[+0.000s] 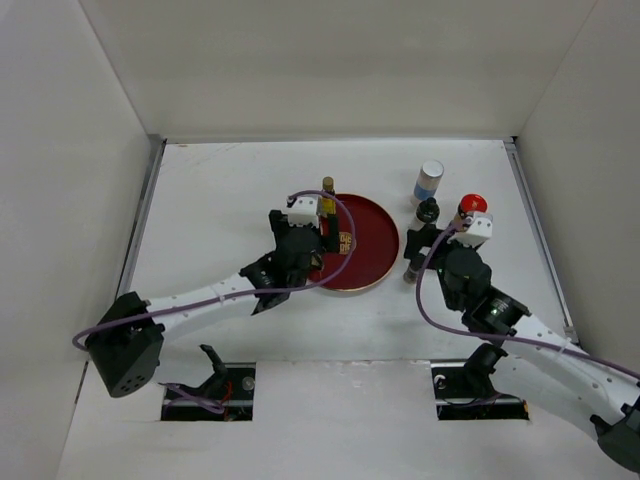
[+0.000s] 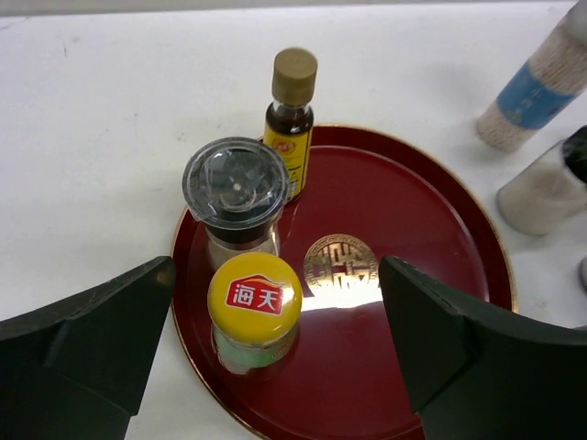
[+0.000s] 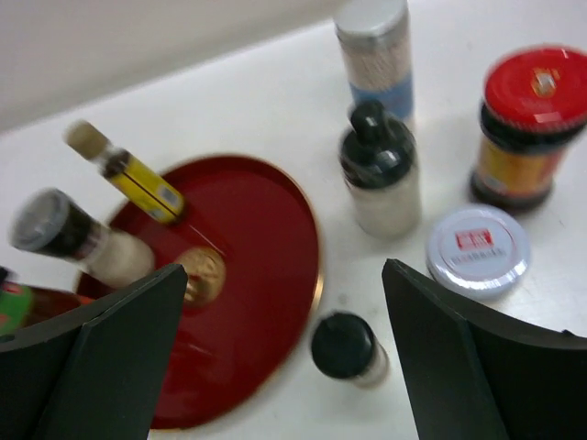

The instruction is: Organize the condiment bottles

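Observation:
Three condiment bottles stand on the left part of the round dark-red tray (image 2: 413,229): a yellow-capped jar (image 2: 254,298), a clear-capped grinder (image 2: 237,183) and a dark sauce bottle with a tan cap (image 2: 292,119). My left gripper (image 2: 275,357) is open and empty above the yellow-capped jar. My right gripper (image 3: 284,357) is open and empty over a small black-capped bottle (image 3: 344,346) on the table beside the tray's right rim. Also on the table are a white-capped jar (image 3: 477,249), a red-capped jar (image 3: 532,119), a black-capped bottle (image 3: 379,170) and a silver-capped, blue-labelled bottle (image 3: 376,55).
In the top view the tray (image 1: 370,235) lies mid-table, my left gripper (image 1: 322,245) over its left side and my right gripper (image 1: 420,255) just right of it. White walls enclose the table on the left, back and right.

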{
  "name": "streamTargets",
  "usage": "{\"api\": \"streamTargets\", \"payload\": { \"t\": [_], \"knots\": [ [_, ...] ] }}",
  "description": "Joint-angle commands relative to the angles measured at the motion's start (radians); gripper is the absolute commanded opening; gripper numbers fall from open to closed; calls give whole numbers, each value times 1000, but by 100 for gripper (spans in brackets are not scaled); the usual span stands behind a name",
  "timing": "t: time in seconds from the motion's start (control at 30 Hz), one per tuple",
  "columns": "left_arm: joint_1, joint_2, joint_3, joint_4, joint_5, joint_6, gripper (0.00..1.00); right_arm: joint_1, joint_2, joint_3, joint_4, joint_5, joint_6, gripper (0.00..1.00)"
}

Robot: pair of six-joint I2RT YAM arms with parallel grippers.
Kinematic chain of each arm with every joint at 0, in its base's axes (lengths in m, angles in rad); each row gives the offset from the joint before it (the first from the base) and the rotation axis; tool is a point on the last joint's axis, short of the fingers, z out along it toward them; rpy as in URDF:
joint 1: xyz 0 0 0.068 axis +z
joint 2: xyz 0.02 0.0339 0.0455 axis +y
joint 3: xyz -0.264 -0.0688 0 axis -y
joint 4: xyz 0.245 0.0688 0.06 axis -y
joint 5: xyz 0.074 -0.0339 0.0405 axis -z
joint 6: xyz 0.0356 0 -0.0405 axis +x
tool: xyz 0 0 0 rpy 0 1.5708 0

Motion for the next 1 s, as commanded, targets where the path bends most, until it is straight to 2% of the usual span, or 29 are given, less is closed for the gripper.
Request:
{"api": "streamTargets", "payload": {
  "t": [0.0,0.13,0.3,0.5,0.6,0.83,0.97],
  "knots": [
    [-14,-100,-23,76,-13,-7,98,6,4,12,-230,48,64,94],
    [-19,-218,-102,142,-4,-8,100,9,63,-8,-247,-1,106,98],
    [-13,-383,-246,234,-23,-21,100,-4,148,-25,-175,-69,113,95],
    [33,-519,-418,245,-103,-83,100,-41,238,-17,-131,-97,110,81],
    [52,-557,-489,248,-114,-119,100,-53,266,-5,-126,-93,106,69],
    [127,-523,-575,355,-103,-146,100,-87,315,44,-114,-69,84,44],
    [133,-494,-586,411,-103,-151,100,-49,268,105,-126,23,46,39]
  ]
}}
